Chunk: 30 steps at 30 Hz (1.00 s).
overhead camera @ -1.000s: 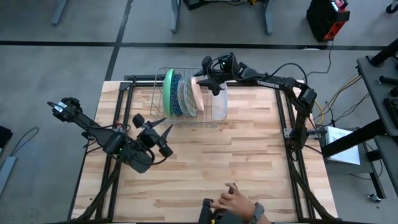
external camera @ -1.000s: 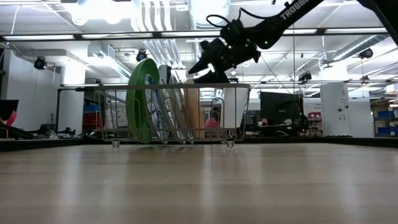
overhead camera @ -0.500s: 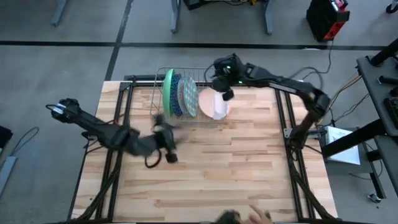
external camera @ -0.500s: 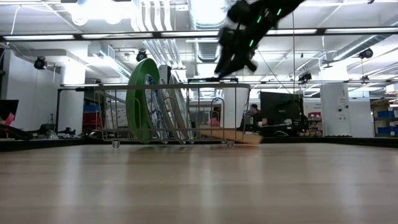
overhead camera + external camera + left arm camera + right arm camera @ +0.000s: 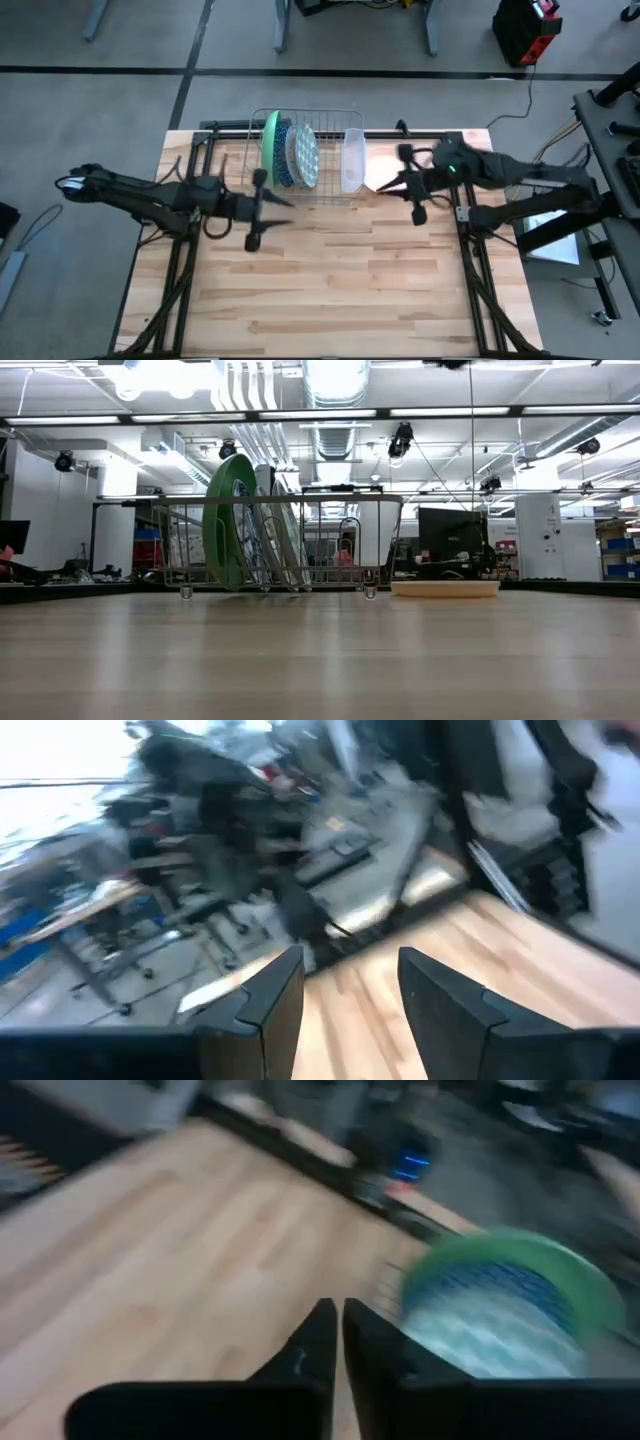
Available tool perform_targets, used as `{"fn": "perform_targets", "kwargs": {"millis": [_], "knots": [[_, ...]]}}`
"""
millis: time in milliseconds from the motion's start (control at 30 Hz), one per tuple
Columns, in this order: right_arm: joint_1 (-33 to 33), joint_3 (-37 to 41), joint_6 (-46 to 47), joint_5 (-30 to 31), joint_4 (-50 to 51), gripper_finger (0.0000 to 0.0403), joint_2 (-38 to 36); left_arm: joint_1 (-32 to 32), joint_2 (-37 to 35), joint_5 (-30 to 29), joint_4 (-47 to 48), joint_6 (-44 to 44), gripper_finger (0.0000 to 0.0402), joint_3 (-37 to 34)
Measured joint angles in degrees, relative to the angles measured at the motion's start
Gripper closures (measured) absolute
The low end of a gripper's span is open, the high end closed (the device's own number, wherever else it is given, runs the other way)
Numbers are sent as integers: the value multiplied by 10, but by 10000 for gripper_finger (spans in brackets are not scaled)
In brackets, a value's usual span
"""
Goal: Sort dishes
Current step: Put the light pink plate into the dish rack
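Green plate (image 5: 270,147) upright in rack (image 5: 330,185), peach bowl (image 5: 445,589) flat on table (image 5: 330,280)

The high view looks straight down on the whole surface (image 5: 330,270), while the low view sits at its near edge, level, facing the far room. Both share the wire rack (image 5: 300,150) (image 5: 290,545); each wrist view looks forward past its own fingers, close above the wood.

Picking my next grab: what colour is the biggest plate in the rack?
Plain green; the low view shows it best.
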State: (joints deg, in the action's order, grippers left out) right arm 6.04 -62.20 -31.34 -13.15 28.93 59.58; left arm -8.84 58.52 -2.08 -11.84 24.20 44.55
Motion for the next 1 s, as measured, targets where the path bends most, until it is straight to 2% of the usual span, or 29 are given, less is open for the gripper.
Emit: {"fn": "perform_targets", "kwargs": {"millis": [33, 100, 167, 200, 233, 267, 367, 433, 500, 633, 833, 1000], "knots": [[-20, 23, 23, 68, -10, 398, -22, 0, -15, -8, -8, -13, 248, -12], [-55, 75, 64, 240, -17, 399, -58, -3, -39, -39, -2, -47, 248, -42], [-69, 128, 111, 383, -24, 395, -79, -4, -54, -68, -2, -79, 248, -69], [-68, 154, 139, 432, -35, 392, -85, -4, -61, -77, -3, -88, 248, -83], [-63, 176, 174, 456, -50, 388, -89, -4, -64, -81, -22, -92, 248, -95], [-52, 196, 208, 454, -59, 384, -88, -4, -66, -84, -48, -94, 248, -104], [-4, 237, 287, 363, -70, 366, -64, -6, -69, -85, -107, -97, 248, -127], [27, 254, 318, 334, -68, 348, -32, -6, -72, -84, -115, -97, 248, -133], [59, 261, 326, 300, -71, 327, 6, -6, -73, -85, -115, -97, 248, -134], [128, 258, 319, 185, -72, 282, 104, -6, -72, -85, -104, -93, 248, -134], [184, 243, 268, 172, -73, 225, 234, -7, -73, -85, -81, -93, 248, -134], [195, 231, 256, 166, -78, 208, 300, -8, -72, -84, -61, -97, 248, -134]]}}
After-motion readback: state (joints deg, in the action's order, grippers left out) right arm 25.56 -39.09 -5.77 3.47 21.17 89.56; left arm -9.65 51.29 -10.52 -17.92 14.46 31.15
